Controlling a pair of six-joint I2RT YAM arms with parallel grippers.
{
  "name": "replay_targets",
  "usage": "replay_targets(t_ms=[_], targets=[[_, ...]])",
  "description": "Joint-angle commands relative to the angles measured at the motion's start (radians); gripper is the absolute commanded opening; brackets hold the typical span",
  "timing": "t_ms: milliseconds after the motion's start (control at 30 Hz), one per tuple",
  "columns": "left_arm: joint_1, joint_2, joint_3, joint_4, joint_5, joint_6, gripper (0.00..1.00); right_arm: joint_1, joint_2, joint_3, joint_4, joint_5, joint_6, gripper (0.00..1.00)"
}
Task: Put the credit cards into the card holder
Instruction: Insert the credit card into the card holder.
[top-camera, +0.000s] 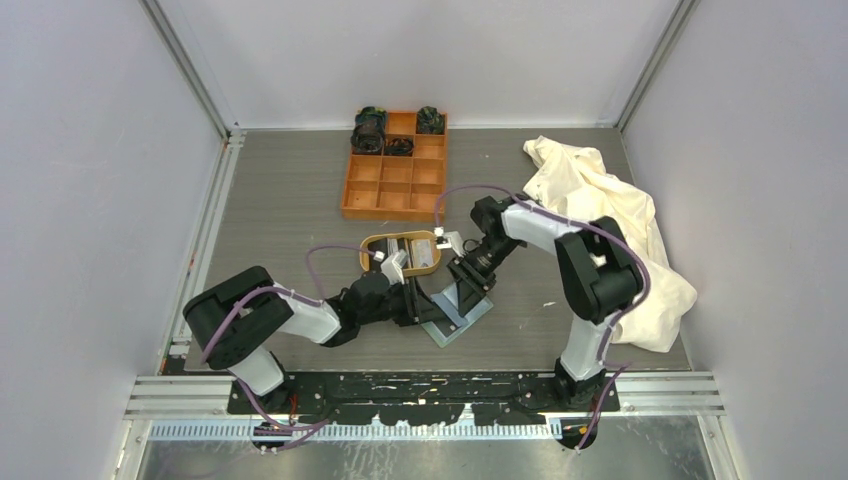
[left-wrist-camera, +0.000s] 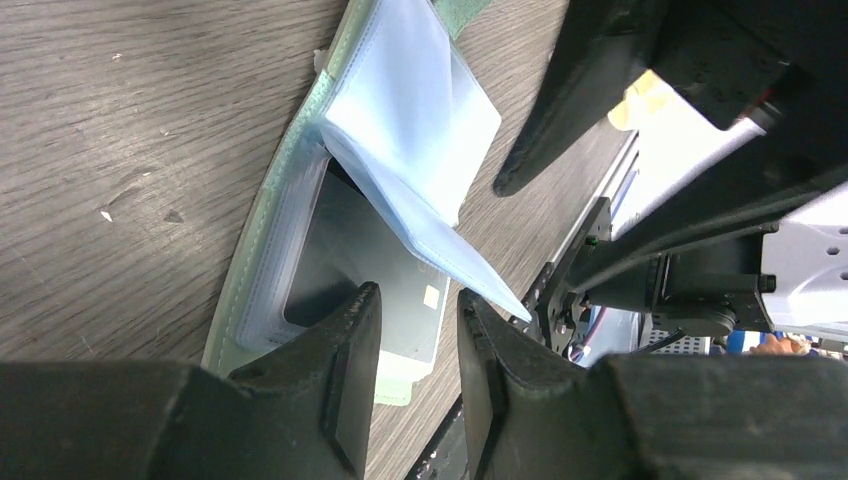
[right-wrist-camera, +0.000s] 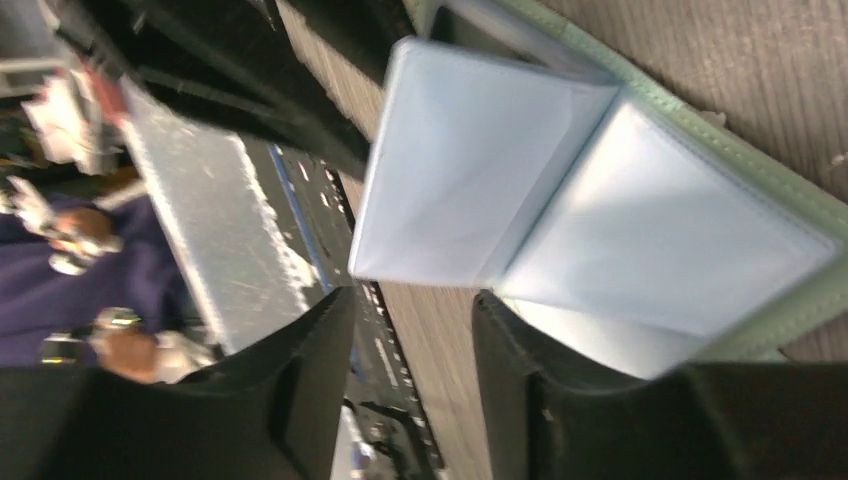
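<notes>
The sage-green card holder (top-camera: 465, 318) lies open on the table between both grippers. In the left wrist view a grey credit card (left-wrist-camera: 365, 255) with a gold chip sits partly inside a pocket of the card holder (left-wrist-camera: 275, 220), under a raised pale blue pocket leaf (left-wrist-camera: 410, 130). My left gripper (left-wrist-camera: 418, 295) hovers just over that card, its jaws apart and nothing between them. My right gripper (right-wrist-camera: 415, 295) is open beside the pale blue leaves (right-wrist-camera: 470, 170), bare table showing in its gap. More credit cards (top-camera: 415, 250) lie in the oval tan tray (top-camera: 372, 243).
An orange many-compartment box (top-camera: 395, 180) with dark objects (top-camera: 370, 130) in its back cells stands behind the tray. A crumpled white cloth (top-camera: 600, 220) covers the right side. Both arms crowd together over the card holder near the front rail.
</notes>
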Motion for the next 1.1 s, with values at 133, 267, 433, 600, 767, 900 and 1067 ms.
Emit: replay_targets(t_ms=[133, 267, 433, 600, 767, 900, 1067], targets=[[0.004, 0.02, -0.017, 0.077, -0.007, -0.002, 0.35, 0.06, -0.478, -0.306, 0.266, 0.064, -0.414, 0.92], [0.005, 0.023, -0.019, 0.085, -0.007, 0.002, 0.36, 0.11, -0.517, -0.372, 0.376, 0.112, -0.523, 0.98], [0.005, 0.01, -0.028, 0.087, -0.01, 0.004, 0.35, 0.195, -0.496, -0.413, 0.516, 0.243, -0.458, 1.0], [0.005, 0.009, -0.024, 0.08, -0.009, 0.009, 0.35, 0.232, -0.482, -0.426, 0.607, 0.334, -0.392, 0.99], [0.005, 0.022, -0.023, 0.095, -0.003, 0.007, 0.36, 0.234, -0.481, -0.427, 0.635, 0.376, -0.368, 0.96], [0.005, 0.023, -0.022, 0.096, -0.002, 0.006, 0.35, 0.232, -0.491, -0.42, 0.62, 0.391, -0.374, 0.94], [0.005, 0.016, -0.022, 0.078, -0.003, 0.011, 0.36, 0.226, -0.503, -0.411, 0.594, 0.396, -0.389, 0.92]])
